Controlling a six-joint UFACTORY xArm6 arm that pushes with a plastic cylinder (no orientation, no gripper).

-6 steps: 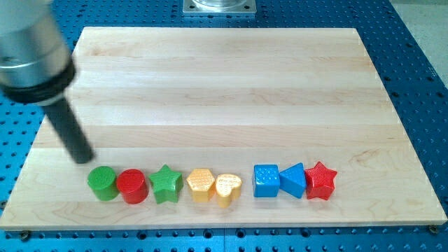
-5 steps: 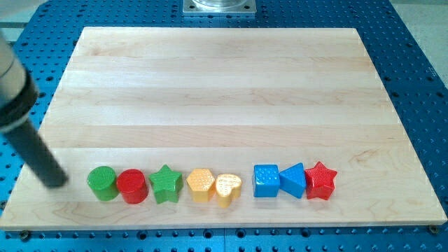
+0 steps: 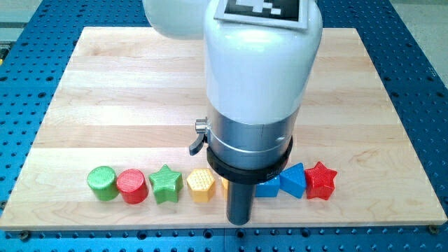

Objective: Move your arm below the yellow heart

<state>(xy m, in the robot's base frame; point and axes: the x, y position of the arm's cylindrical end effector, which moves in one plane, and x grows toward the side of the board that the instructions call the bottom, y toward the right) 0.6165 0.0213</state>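
My arm's white body fills the middle of the view, and the dark rod comes down to my tip (image 3: 239, 221) near the board's bottom edge. The rod hides the yellow heart almost wholly; only a thin yellow sliver shows at the rod's left. My tip stands just below where that sliver is, to the right of the yellow hexagon (image 3: 201, 185) and left of the blue cube (image 3: 268, 187), which is partly hidden.
A row of blocks lies along the bottom of the wooden board (image 3: 126, 98): green cylinder (image 3: 102, 183), red cylinder (image 3: 131, 186), green star (image 3: 165, 183), then at the right a blue triangle block (image 3: 293, 180) and a red star (image 3: 321, 180).
The arm has swept from the view's left edge to the bottom middle. It now covers the yellow heart and part of the blue cube. The blocks have not moved.
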